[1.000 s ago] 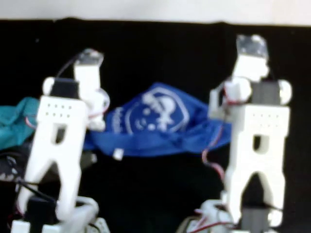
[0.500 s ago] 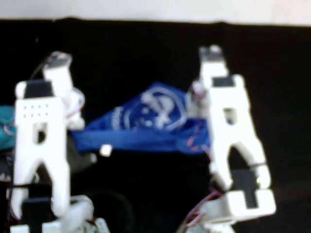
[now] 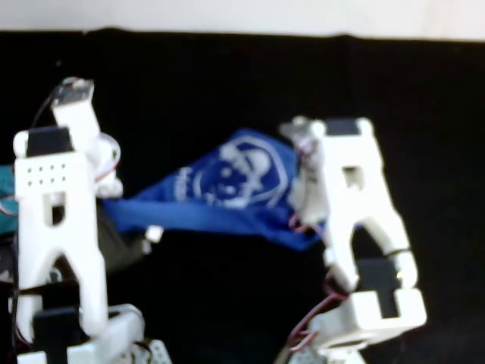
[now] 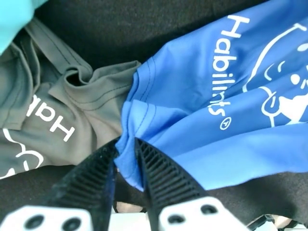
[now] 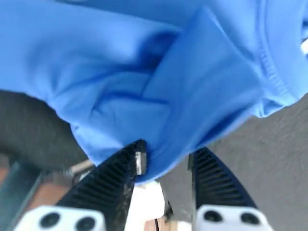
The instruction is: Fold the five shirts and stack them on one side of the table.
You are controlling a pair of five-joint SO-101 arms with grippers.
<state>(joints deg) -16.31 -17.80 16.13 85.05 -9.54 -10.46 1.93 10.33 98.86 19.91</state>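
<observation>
Left gripper [image 4: 126,147] is pinching an edge of the blue shirt [image 3: 227,182], and the right gripper [image 5: 168,155] is still part open around a bunched fold of it. So the shirt's strung out between both arms over the black table [image 3: 227,76], with a grey shirt [image 4: 72,106] crumpled right beside its left end.

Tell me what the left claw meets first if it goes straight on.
The blue shirt: the left claw pinches its edge, so more blue cloth probably lies ahead; the grey shirt sits just beside.
</observation>
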